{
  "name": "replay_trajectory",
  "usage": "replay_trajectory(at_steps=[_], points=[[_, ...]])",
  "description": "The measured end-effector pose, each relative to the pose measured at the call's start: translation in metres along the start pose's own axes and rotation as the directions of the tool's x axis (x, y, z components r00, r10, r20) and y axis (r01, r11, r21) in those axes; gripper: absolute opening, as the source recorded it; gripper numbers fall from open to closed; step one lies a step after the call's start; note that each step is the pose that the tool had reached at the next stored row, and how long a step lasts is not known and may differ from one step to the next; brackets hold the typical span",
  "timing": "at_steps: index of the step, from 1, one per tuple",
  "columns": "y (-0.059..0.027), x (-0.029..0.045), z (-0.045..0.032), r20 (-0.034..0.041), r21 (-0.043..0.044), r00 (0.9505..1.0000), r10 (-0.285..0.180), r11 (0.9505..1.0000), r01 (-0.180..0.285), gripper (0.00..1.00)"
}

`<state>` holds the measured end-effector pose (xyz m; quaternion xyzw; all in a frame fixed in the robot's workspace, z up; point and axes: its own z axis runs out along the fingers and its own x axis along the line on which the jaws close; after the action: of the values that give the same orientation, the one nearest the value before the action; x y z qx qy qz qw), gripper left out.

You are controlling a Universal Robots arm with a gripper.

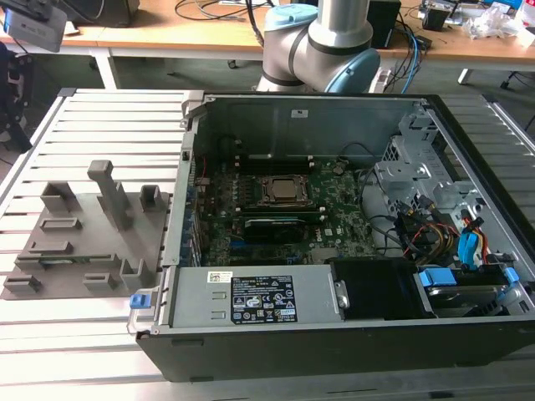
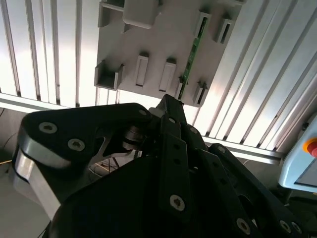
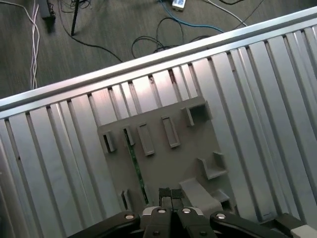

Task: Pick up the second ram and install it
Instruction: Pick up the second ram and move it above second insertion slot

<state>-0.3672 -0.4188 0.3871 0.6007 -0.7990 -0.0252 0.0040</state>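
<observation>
The second ram (image 3: 134, 157) sits slotted in the gray holder plate (image 3: 198, 148) — thin, light, stiff, probably fragile (chips, contacts). Best gripped mid-length, across its faces. The gripper (image 3: 171, 194) hovers nearby, fingers together, empty.

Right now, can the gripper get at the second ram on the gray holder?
Probably yes. The gripper hangs above the gray holder, and the second ram stands uncovered on it, with nothing over it.

A silver-grey tubular arm (image 1: 322, 33) with light-blue joint caps is seen in the exterior view, and a black link-bar gripper (image 3: 171, 193) (image 2: 168, 100), studded with round silver socket-head screws and flanked by a pale grey rounded knuckle plate (image 2: 34, 158), is seen in both wrist views.
</observation>
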Motion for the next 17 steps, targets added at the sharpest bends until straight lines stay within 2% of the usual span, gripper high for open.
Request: replay_trajectory(at_steps=[5,9,10,12,13,15,17], points=[[0.0,0.0,0.0,-0.0022,-0.0013,0.9988,-0.049,0.9988,0.049,0.11],[0.0,0.0,0.0,-0.0048,-0.0029,0.9939,-0.11,0.9939,0.11,0.11],[0.0,0.0,0.0,-0.006,-0.0037,0.9906,-0.137,0.9906,0.137,0.11],[0.0,0.0,0.0,-0.0067,-0.0042,0.9878,-0.156,0.9878,0.156,0.11],[0.0,0.0,0.0,-0.0076,-0.005,0.9842,-0.177,0.9842,0.177,0.11],[0.0,0.0,0.0,-0.0084,-0.0056,0.9805,-0.196,0.9806,0.196,0.11],[0.0,0.0,0.0,-0.0099,-0.0069,0.9721,-0.234,0.9721,0.234,0.11]])
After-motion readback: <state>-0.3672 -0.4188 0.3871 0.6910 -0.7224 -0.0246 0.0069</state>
